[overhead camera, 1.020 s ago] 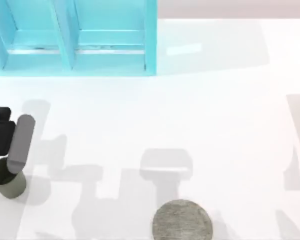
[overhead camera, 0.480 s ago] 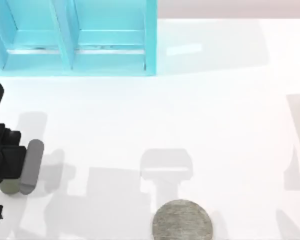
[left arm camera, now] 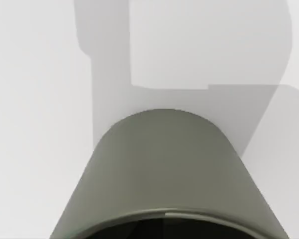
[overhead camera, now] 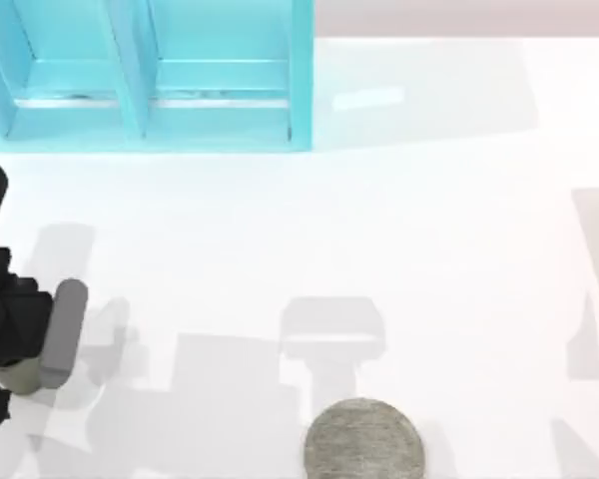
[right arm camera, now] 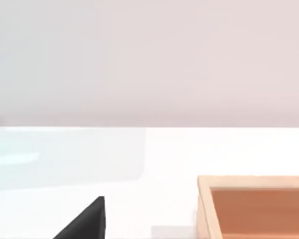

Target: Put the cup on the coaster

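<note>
Olive-grey and mostly hidden, the cup stands at the far left of the white desk in the top view, with the left claw directly over it; one pale grey finger runs down just beside the cup's right side, and the black body of the arm covers the rest, so whether the claw grips the cup or merely straddles it I cannot tell. Well apart from it, at the near edge around the middle of the desk, lies the coaster, a flat speckled grey disc with nothing on it. A turquoise shelf unit with open compartments stands along the far left side of the desk. From the left wrist view, the cup is seen very close, upright on the desk, its smooth wall widening toward a dark inside at the rim, with grey shadows behind it. From the right wrist view, the desk stretches to a pale wall, an orange-brown wooden box sits to one side, and a black wedge of the right arm's hardware juts in at the edge.
</note>
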You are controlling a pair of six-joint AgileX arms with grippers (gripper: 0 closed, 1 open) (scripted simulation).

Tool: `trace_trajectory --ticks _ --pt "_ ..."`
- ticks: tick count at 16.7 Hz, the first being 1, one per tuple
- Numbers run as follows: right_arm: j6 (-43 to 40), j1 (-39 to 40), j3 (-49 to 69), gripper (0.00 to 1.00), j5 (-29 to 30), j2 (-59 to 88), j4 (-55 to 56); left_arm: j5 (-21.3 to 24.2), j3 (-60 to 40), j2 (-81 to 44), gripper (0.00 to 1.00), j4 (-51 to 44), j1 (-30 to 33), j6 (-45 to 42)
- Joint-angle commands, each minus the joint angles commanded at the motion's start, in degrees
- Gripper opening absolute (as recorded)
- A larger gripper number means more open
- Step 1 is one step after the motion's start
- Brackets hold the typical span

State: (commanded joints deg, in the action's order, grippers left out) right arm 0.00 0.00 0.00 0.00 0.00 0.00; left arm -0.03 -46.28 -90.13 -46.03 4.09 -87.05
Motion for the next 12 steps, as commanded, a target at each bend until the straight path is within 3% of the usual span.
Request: trace_trajectory --ticks 6,12 --pt "0.0 0.0 0.0 1.0 0.0 0.0 0.0 0.0 0.0 0.0 0.02 0.0 0.0 0.0" --pt "0.0 0.0 0.0 1.0 0.0 0.0 0.0 0.0 0.0 0.0 0.0 0.0 0.0 0.0"
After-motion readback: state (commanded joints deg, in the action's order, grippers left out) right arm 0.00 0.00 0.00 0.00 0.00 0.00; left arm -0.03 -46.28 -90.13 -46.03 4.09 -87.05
